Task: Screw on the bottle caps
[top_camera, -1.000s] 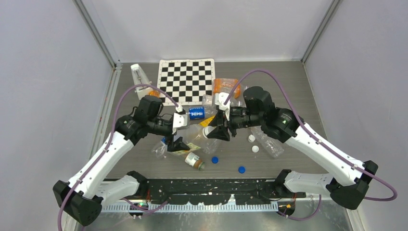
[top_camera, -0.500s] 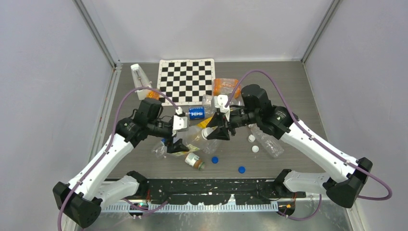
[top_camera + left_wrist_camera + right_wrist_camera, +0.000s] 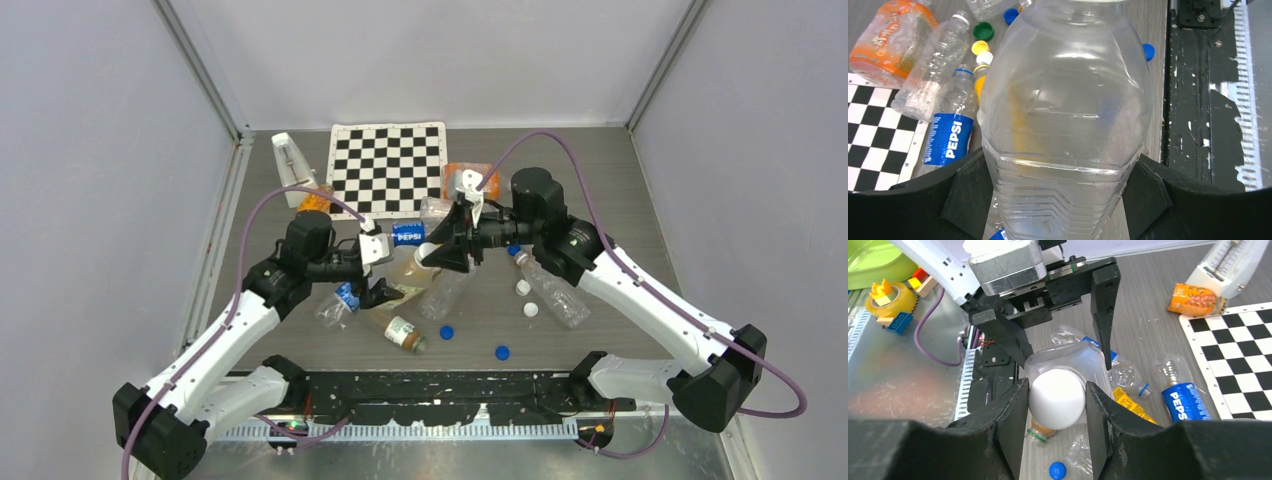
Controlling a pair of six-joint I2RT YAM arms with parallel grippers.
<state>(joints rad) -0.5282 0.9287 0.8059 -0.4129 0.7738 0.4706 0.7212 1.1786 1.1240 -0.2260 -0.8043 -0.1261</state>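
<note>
Checkerboard mat (image 3: 388,168) lies flat on grey table (image 3: 620,170)

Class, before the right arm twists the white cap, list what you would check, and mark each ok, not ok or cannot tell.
1. Left gripper clamps the big clear plastic bottle on both sides: ok.
2. Right gripper shut on the round white plastic cap: ok.
3. Cap sits at the bottle's mouth: ok.
4. Threads engaged: cannot tell.
5. Two loose small blue caps lie apart from both grippers: ok.
</note>
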